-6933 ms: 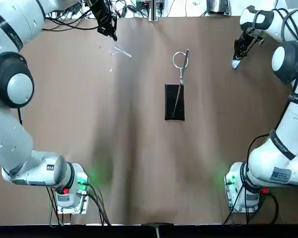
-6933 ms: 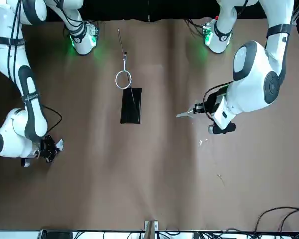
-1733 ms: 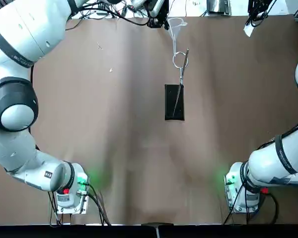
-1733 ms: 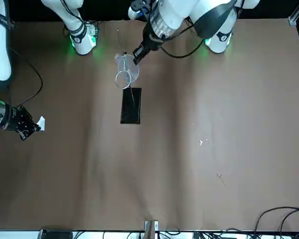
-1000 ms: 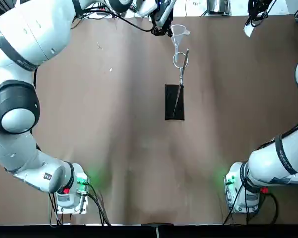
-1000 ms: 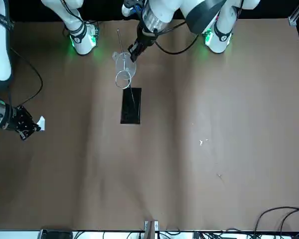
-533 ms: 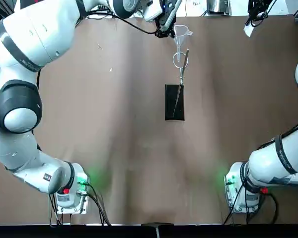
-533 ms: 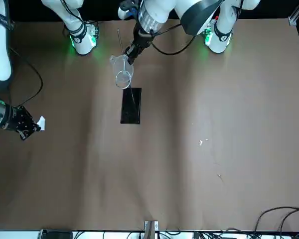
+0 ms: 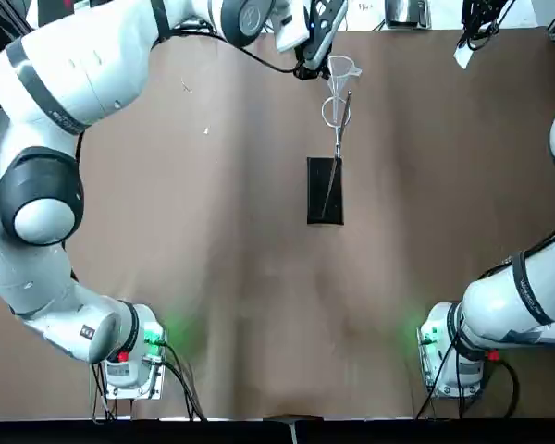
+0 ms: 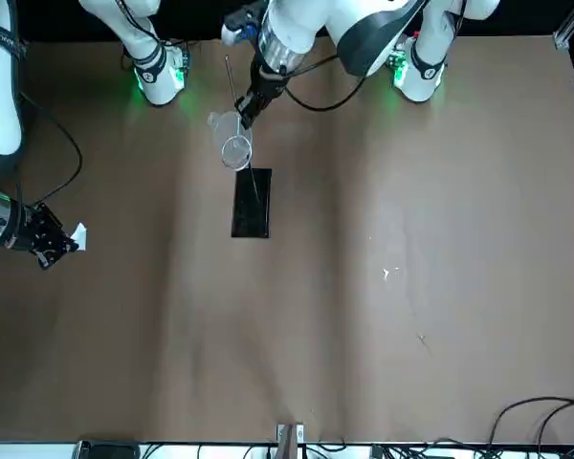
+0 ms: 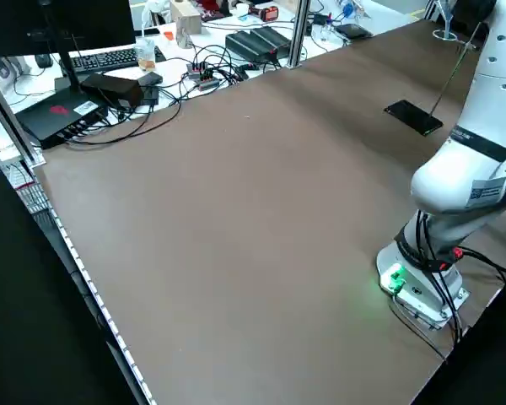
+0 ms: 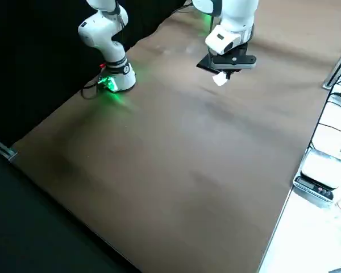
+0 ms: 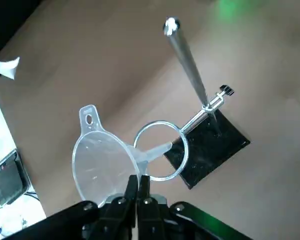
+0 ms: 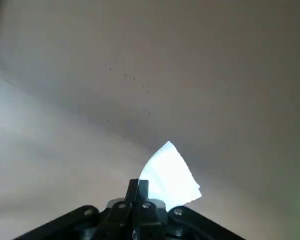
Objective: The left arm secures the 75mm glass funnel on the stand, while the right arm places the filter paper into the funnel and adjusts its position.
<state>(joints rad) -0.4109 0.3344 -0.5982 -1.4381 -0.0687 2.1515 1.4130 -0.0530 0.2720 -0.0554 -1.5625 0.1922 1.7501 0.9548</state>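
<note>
A clear glass funnel (image 13: 102,162), a wide see-through cone with a small flat tab on its rim and a short narrow stem, is held by the left gripper (image 13: 138,186). The gripper's two dark fingers are closed tight on the cone's wall near the neck. The funnel is tilted, and in the left wrist view its stem tip lies within the outline of the stand's (image 13: 210,150) round wire ring; whether glass touches wire cannot be told. Beyond the ring, a thin metal rod rises from a small black rectangular base plate, with a small clamp joining ring and rod.

From overhead, the left gripper (image 9: 307,63) hangs over the far middle of the brown table (image 9: 213,277), with the funnel (image 9: 340,74) just beside it and the stand (image 9: 325,190) reaching back toward the robot from there. The far table edge, lined with cables and equipment, is close behind the gripper. On the gripper's other sides the tabletop is bare brown surface.

The right gripper (image 14: 138,192) is well apart from the stand, at the table's far right corner. Its fingers are closed on the filter paper (image 14: 171,175), a small white opaque folded wedge that sticks out past the fingertips. In the front view the paper (image 10: 77,235) shows as a white fleck at the gripper (image 10: 48,241), held above the table near its side edge, with open brown surface between it and the stand.
</note>
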